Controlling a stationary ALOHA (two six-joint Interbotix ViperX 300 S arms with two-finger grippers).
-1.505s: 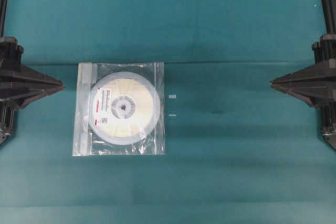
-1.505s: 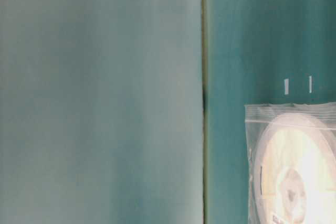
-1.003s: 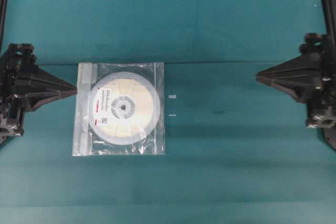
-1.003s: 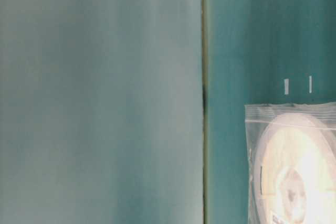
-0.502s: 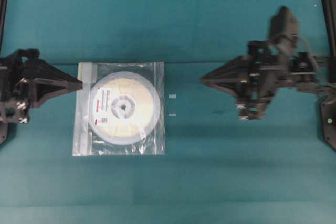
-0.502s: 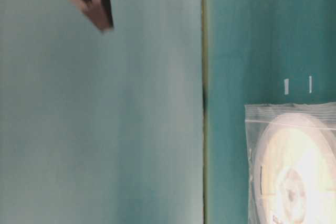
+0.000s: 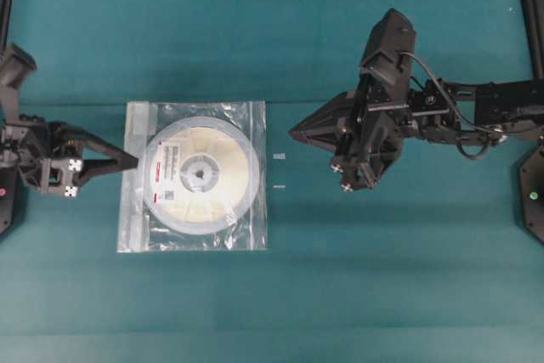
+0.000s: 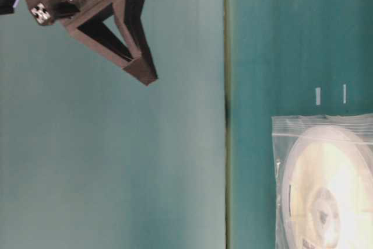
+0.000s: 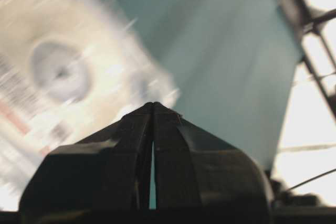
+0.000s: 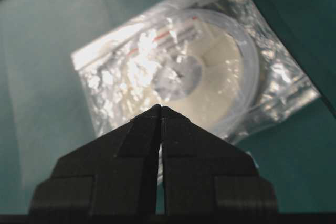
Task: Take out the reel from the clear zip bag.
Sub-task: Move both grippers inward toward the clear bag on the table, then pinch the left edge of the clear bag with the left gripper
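Note:
The reel (image 7: pixel 200 174), a cream disc with a grey hub and a red-striped label, lies flat inside the clear zip bag (image 7: pixel 255 121) left of the table's middle. The bag's whitish zip strip runs along its left edge. My left gripper (image 7: pixel 136 159) is shut and empty, with its tip well above the bag. My right gripper (image 7: pixel 291 133) is shut and empty, hovering a little right of the bag and pointing at it. The right wrist view shows the reel (image 10: pixel 210 77) in the crinkly bag (image 10: pixel 105 56) beyond the right gripper (image 10: pixel 160 106). In the left wrist view the reel (image 9: pixel 58 72) is blurred ahead of the left gripper (image 9: pixel 153 103).
Two small white tape marks (image 7: pixel 280 156) sit on the teal cloth (image 7: pixel 272 295) just right of the bag. Black frame posts (image 7: pixel 531 6) stand at the far corners. At table level the right gripper (image 8: pixel 148 80) hangs above the surface, away from the bag (image 8: pixel 280 126).
The right arm has swung in from the right edge toward the bag. The left gripper has come down but is still well above the bag. Bag and reel have not moved.

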